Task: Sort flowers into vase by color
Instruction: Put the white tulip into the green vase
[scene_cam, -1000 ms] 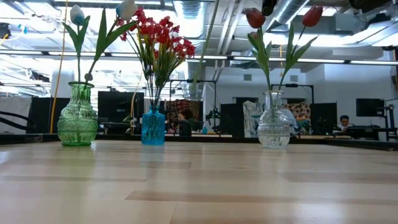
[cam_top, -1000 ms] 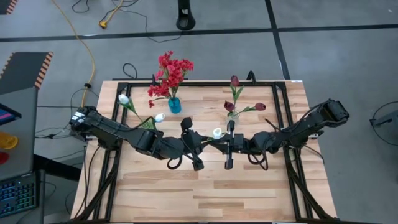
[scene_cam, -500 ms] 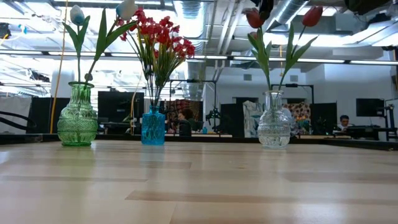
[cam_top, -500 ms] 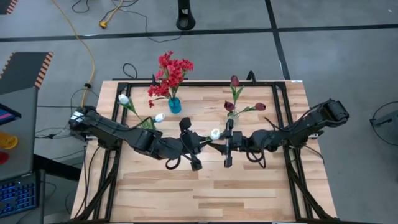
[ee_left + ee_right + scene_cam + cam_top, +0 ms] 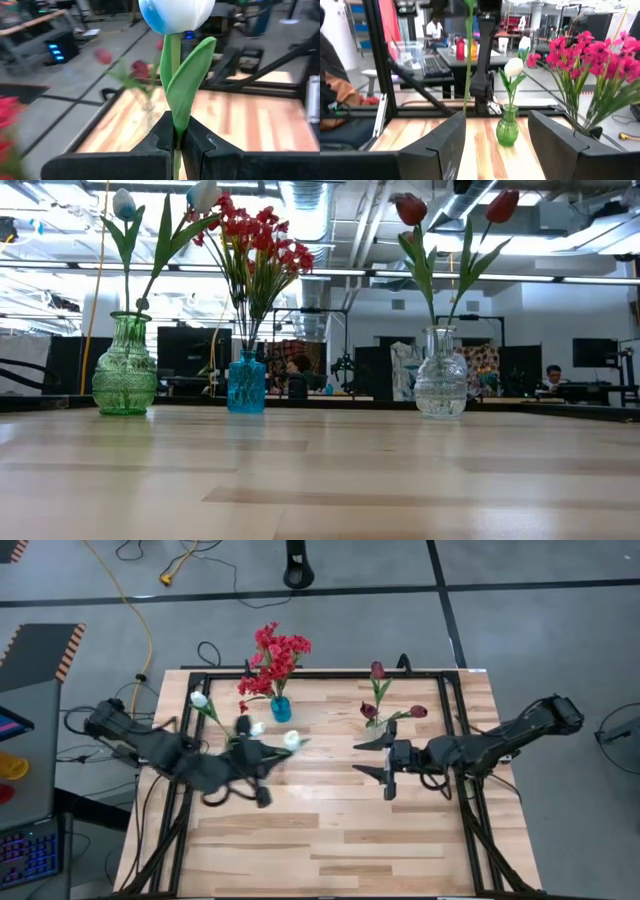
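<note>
Most of the sorting looks done, taking the green vase (image 5: pixel 125 366) as the marker: it already holds two white tulips (image 5: pixel 203 194), the small blue vase (image 5: pixel 246 383) just beside it holds the bunch of red flowers (image 5: pixel 272 658), and the clear glass vase (image 5: pixel 440 374), well apart from it across the table (image 5: pixel 340 840), holds the dark maroon tulips (image 5: pixel 377 670). What seems left is one more white tulip (image 5: pixel 176 14), which is in the air just beside the green vase on its side toward the clear vase, carried by the left gripper (image 5: pixel 178 136). That gripper's jaws are pinched together on the tulip's green stem, with a leaf rising between the fingers and the white bloom standing upright above them. The left arm reaches in high from the table's edge nearest the green vase, bent at the elbow, its wrist ending close to that vase. The right gripper (image 5: pixel 386 758) sits well apart from the green vase, near the clear one, with its jaws spread and nothing between them; its arm stretches in from the far edge, fingers pointing back toward the green vase. I judge the last step is to lower this stem into the green vase
</note>
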